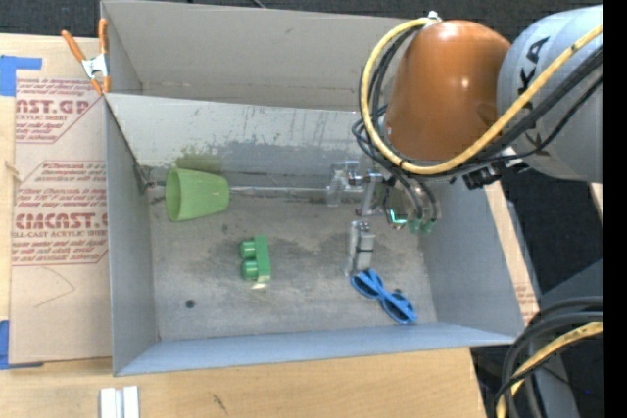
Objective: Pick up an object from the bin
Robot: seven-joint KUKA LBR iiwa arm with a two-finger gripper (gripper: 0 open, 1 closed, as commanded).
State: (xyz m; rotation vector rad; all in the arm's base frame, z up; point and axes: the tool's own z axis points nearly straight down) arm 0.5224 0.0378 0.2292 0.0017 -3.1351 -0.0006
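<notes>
My gripper [361, 255] hangs low over the right part of the bin floor, beneath the arm's orange cover. Just below and to the right of it lies a small blue plastic thing [384, 297], shaped like a pair of toy glasses, close to the bin's front wall. The gripper's tip ends right above the blue thing's upper left end; whether they touch I cannot tell. A green toy block [255, 261] lies on the floor to the gripper's left, well apart from it.
A light green plastic cup [196, 194] lies on its side at the far left of the bin floor, near the left wall. The arm and its cables cover the bin's back right corner.
</notes>
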